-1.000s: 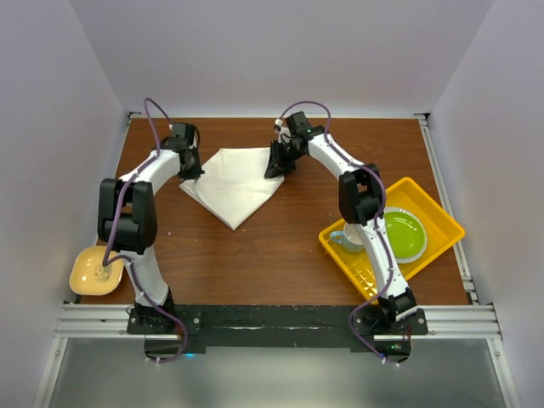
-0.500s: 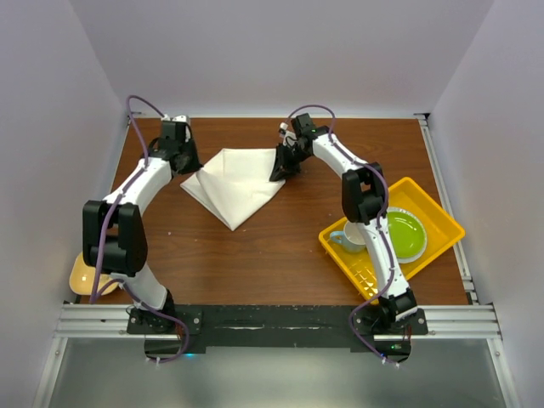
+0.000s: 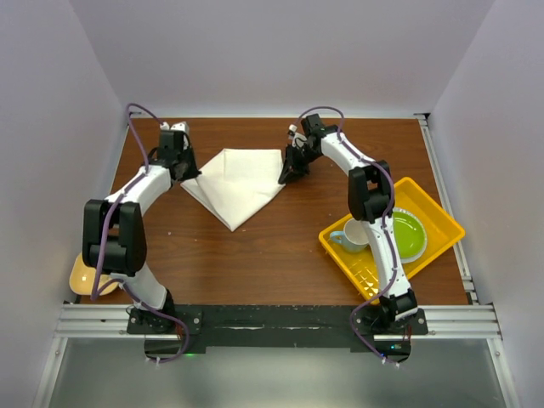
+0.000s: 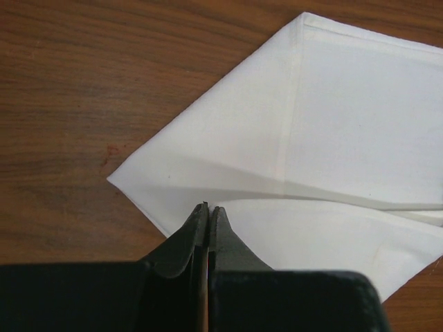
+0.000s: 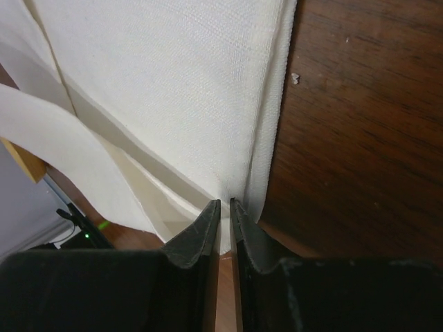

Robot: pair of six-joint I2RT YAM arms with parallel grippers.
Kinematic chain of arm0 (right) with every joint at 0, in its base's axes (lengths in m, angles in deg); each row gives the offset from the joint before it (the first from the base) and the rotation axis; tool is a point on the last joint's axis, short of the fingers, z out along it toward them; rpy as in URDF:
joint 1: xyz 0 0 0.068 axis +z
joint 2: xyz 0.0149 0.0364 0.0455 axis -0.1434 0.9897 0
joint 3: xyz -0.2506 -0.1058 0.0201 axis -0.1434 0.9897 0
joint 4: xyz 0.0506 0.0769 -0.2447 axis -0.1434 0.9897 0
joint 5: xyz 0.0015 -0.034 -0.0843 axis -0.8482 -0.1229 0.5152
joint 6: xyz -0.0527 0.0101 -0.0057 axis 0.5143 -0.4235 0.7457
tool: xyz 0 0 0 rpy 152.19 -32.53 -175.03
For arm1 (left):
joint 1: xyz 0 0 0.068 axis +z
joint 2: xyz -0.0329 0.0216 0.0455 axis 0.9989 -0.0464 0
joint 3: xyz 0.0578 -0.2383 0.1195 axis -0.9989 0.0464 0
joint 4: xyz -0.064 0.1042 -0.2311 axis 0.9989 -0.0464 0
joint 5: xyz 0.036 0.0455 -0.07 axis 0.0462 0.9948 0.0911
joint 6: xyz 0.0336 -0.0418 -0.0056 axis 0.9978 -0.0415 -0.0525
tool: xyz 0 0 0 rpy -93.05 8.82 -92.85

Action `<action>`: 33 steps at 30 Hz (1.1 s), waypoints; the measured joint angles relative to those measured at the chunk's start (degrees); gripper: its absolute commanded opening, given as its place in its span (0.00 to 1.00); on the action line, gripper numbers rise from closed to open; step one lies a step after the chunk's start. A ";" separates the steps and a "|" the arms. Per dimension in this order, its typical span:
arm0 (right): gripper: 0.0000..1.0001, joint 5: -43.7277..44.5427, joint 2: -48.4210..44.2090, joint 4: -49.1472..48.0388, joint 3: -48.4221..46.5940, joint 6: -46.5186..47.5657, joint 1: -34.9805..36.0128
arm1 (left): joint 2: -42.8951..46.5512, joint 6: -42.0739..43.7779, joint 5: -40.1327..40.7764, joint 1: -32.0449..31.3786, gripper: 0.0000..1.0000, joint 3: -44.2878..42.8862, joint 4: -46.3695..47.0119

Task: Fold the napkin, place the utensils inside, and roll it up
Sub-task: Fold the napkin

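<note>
The white napkin [image 3: 238, 183] lies folded into a rough diamond at the back middle of the brown table. My left gripper [image 3: 190, 176] is at its left edge. In the left wrist view its jaws [image 4: 208, 207] are pressed together where a raised upper layer of the napkin [image 4: 346, 104] runs to a point at the tips. My right gripper [image 3: 286, 176] is at the napkin's right corner. In the right wrist view the gripper [image 5: 225, 202] has white cloth [image 5: 173, 90] pinched in the narrow slit between its jaws, and loose layers hang to the left. No utensils show in any view.
A yellow tray [image 3: 442, 212] at the right holds a green plate [image 3: 404, 234] and a pale cup [image 3: 350, 238]. A yellow bowl [image 3: 81, 274] sits at the left edge, partly behind the left arm. White walls close in the back and sides.
My right gripper has moved a little to the right and closed on the napkin's right corner. The left arm's elbow swung outward to the left while its gripper stayed at the napkin's left edge.
</note>
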 measured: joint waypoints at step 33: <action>0.34 2.05 -3.76 3.52 -5.73 -1.90 -2.12 | 6.40 -2.93 4.39 3.13 0.21 4.17 -2.32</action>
